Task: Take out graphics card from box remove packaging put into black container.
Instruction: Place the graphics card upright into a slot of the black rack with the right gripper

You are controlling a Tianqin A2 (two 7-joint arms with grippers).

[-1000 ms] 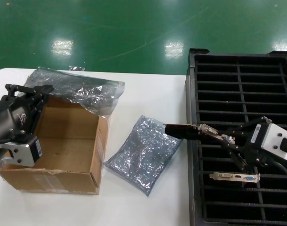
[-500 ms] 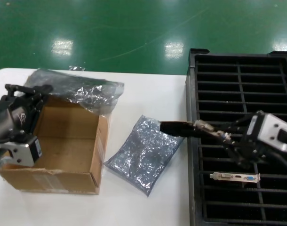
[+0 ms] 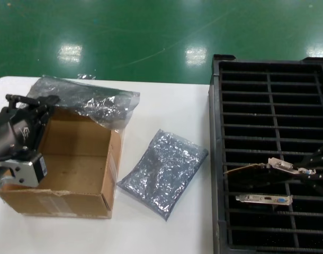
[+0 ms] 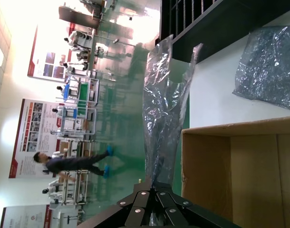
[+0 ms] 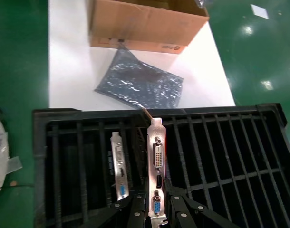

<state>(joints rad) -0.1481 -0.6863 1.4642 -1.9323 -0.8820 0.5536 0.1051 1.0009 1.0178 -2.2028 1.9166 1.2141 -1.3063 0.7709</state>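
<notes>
Right hand (image 5: 154,213) clamped on graphics card (image 5: 155,164), visible from its wrist and the head.

We see only the right gripper (image 5: 154,219)'s fingers (image 3: 321,156) at the head view's edge; its body is cut off.

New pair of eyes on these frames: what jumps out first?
The right gripper holds a graphics card by its silver bracket over the black container, beside a second card already slotted. On the white table lies an empty antistatic bag. The left gripper pinches another bag at the far edge of the open box.
</notes>
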